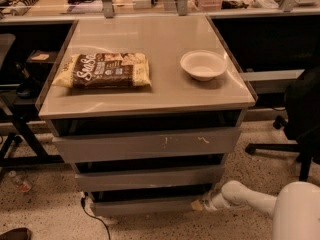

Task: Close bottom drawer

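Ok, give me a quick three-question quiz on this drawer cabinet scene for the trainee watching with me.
1. True or false: the gripper is low down, at the right end of the bottom drawer.
2. What sits on the cabinet top to the right of the snack bag? A) a mug B) a white bowl C) a bottle
3. Fill in: the pale scratch marks are on the ____ of the three drawer fronts.

Key: 1 true; 2 B; 3 top, that is, the top drawer front.
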